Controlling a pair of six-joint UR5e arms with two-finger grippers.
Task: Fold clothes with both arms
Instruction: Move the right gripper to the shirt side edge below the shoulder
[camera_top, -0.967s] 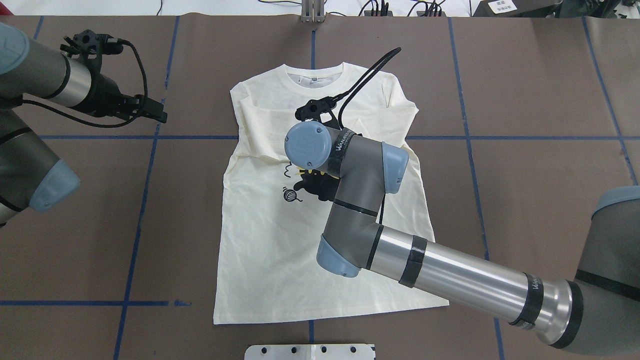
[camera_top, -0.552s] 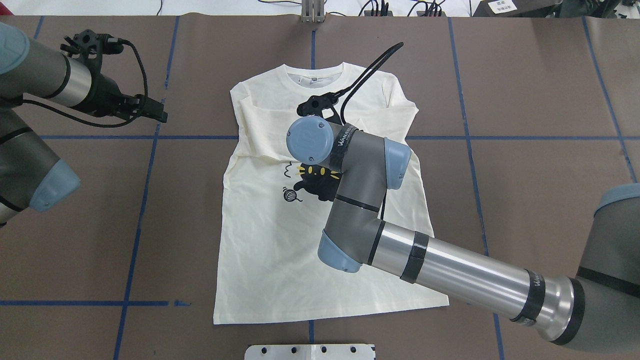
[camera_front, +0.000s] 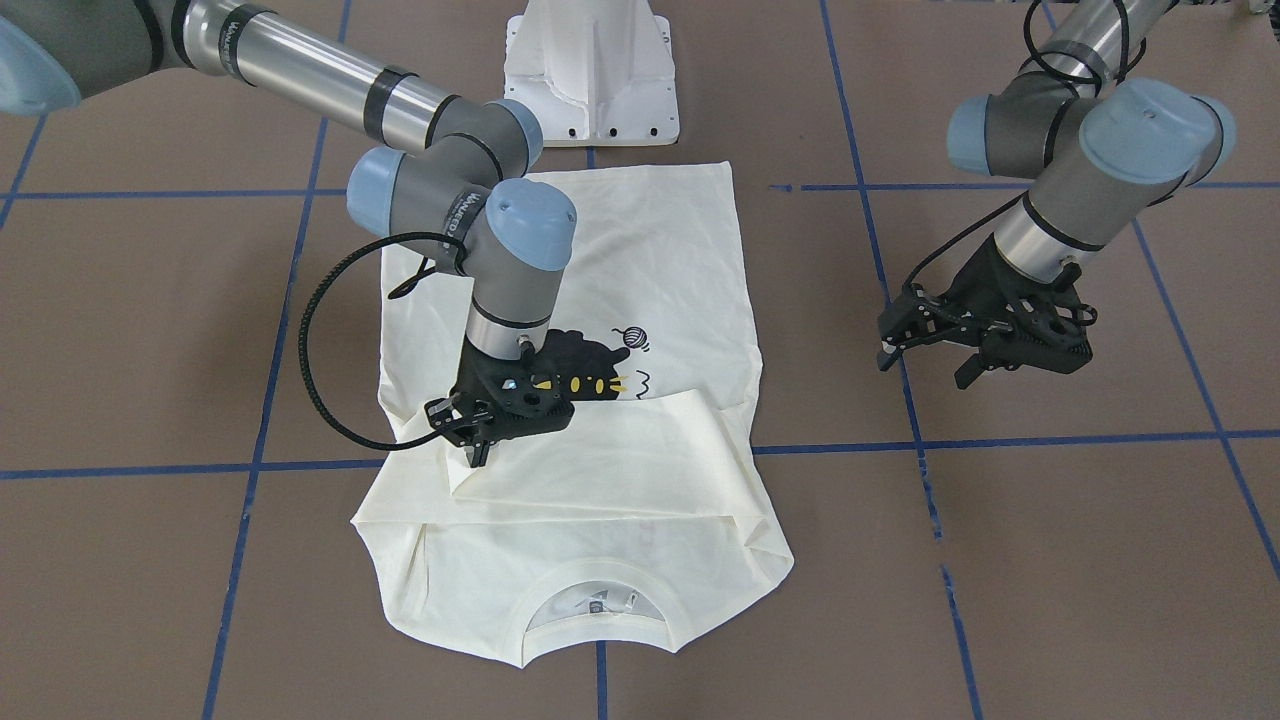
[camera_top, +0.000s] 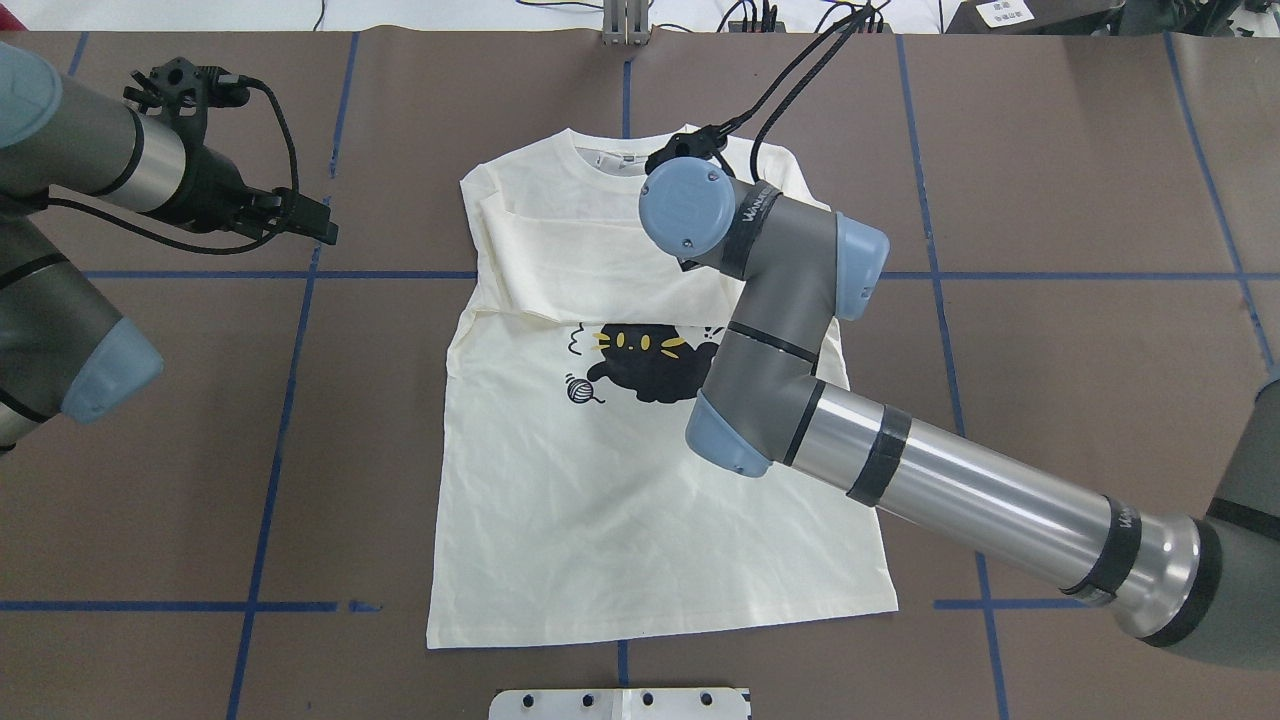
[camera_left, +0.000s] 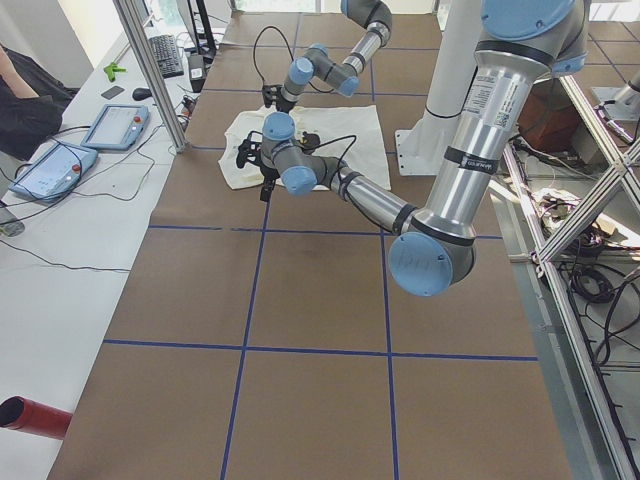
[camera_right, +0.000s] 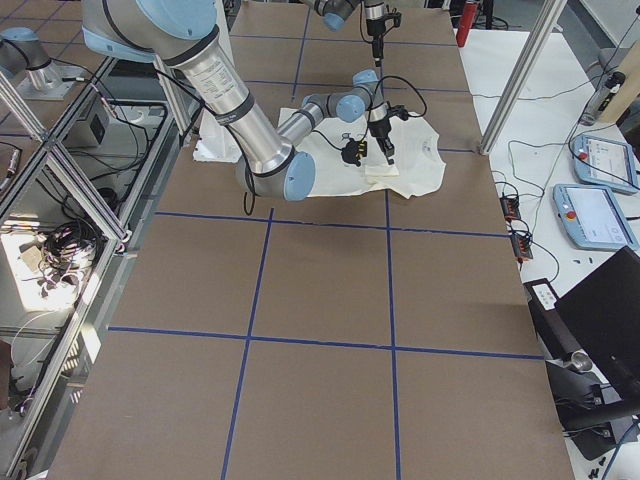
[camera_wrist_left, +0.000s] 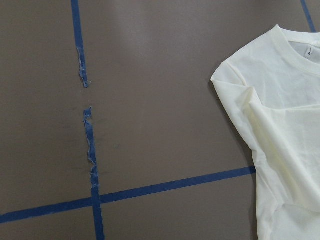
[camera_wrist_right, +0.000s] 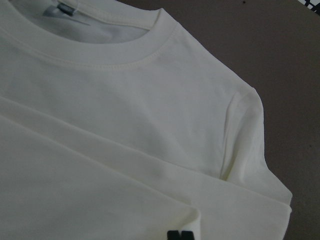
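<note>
Leftmost, the left gripper (camera_front: 922, 362) hangs above the table (camera_top: 1050, 300) with its fingers spread wide, holding nothing and well apart from the shirt (camera_top: 560, 500). The shirt lies flat mid-table, print up and collar away from the robot, with one sleeve (camera_front: 600, 450) folded across the chest. On the right, the right gripper (camera_front: 478, 452) points down, fingers drawn narrow on the sleeve's cuff end.

Brown table (camera_top: 1050, 350), gridded with blue tape (camera_top: 280, 400). Flat on it, near the middle: cream shirt (camera_top: 560, 500), print up, sleeves folded across the chest, collar away from the robot. At the robot's edge, white base (camera_front: 592, 80).
</note>
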